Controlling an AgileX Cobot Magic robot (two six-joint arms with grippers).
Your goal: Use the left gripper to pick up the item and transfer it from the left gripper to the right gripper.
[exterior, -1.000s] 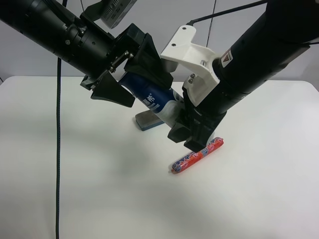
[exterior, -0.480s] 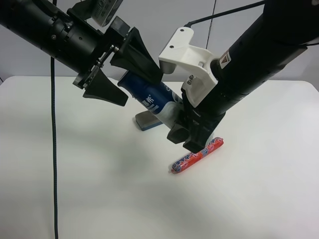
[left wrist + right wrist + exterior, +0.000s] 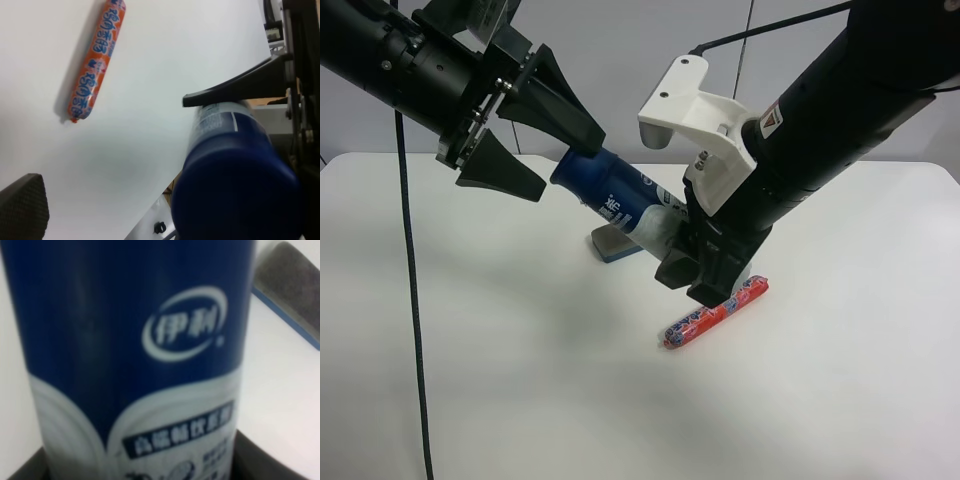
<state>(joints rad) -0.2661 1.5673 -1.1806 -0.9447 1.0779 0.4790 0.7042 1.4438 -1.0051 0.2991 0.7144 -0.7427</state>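
The item, a white-and-blue bottle [image 3: 620, 197], hangs tilted above the table with its dark blue cap pointing at the all-black left arm. My right gripper [image 3: 682, 248], on the arm with the white bracket, is shut on the bottle's white lower end. The bottle fills the right wrist view [image 3: 135, 340], with a finger [image 3: 260, 460] at each side of it. My left gripper [image 3: 572, 166] is open, its fingers spread wide on either side of the cap end and clear of it. In the left wrist view the cap [image 3: 235, 200] sits close beside one finger [image 3: 235, 87].
A grey-topped blue block eraser [image 3: 615, 243] lies on the white table [image 3: 520, 380] under the bottle and also shows in the right wrist view [image 3: 290, 280]. A red-blue sausage stick [image 3: 715, 313] lies below the right gripper and shows in the left wrist view [image 3: 97, 60].
The left gripper has let go of the bottle and drawn back up and to the exterior view's left. The bottle has stayed in the right gripper, which has not moved.
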